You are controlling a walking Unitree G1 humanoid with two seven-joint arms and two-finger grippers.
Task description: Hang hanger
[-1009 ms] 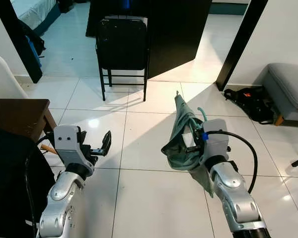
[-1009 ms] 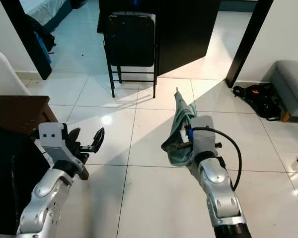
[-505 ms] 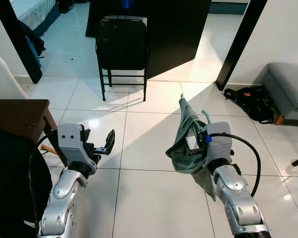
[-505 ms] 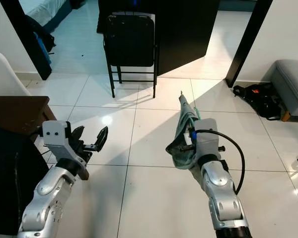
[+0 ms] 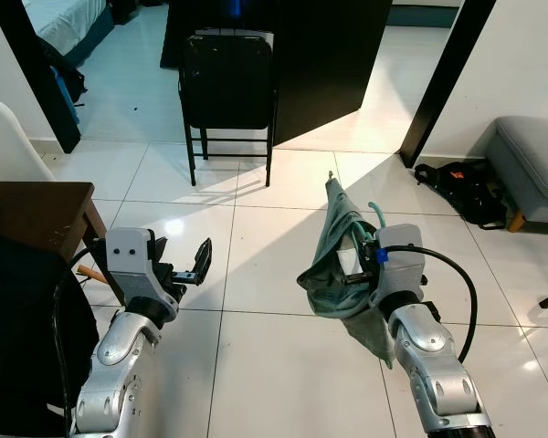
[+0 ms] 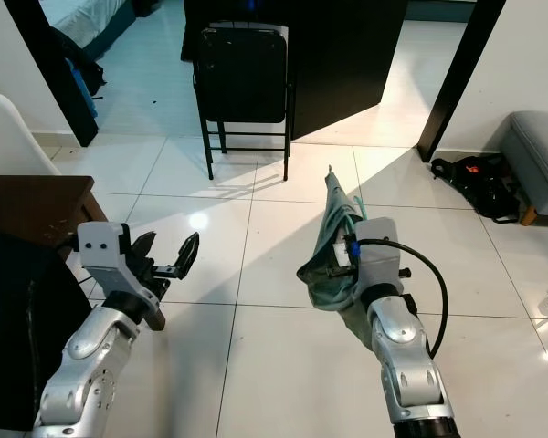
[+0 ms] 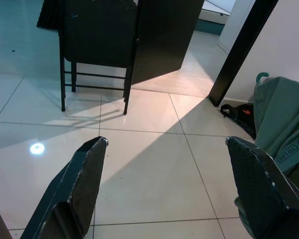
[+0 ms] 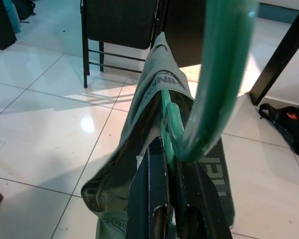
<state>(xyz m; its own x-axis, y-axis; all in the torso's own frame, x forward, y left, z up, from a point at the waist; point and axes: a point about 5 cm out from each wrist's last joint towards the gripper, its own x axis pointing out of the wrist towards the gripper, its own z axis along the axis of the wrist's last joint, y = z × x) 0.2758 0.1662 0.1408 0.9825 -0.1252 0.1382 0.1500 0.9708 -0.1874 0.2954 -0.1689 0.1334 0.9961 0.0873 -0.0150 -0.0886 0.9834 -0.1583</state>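
Observation:
My right gripper (image 5: 358, 276) is shut on a green plastic hanger (image 8: 217, 84) that carries a grey-green garment (image 5: 333, 260). The garment hangs in folds over the white tiled floor, in front of my right forearm. The hanger's hook (image 5: 375, 213) curves up beside the cloth. Out to the left, above the floor, my left gripper (image 5: 190, 267) is open, its two black fingers (image 7: 77, 186) spread wide with nothing between them.
A black folding chair (image 5: 226, 87) stands ahead before a dark open door (image 5: 324, 59). A brown table corner (image 5: 46, 214) and a white chair (image 5: 5, 141) are at the left. A black bag (image 5: 461, 187) lies by a grey sofa (image 5: 530, 164) at the right.
The right gripper with hanger and garment has shifted slightly, the cloth swaying. The left arm rose a little over the second; its gripper stays open.

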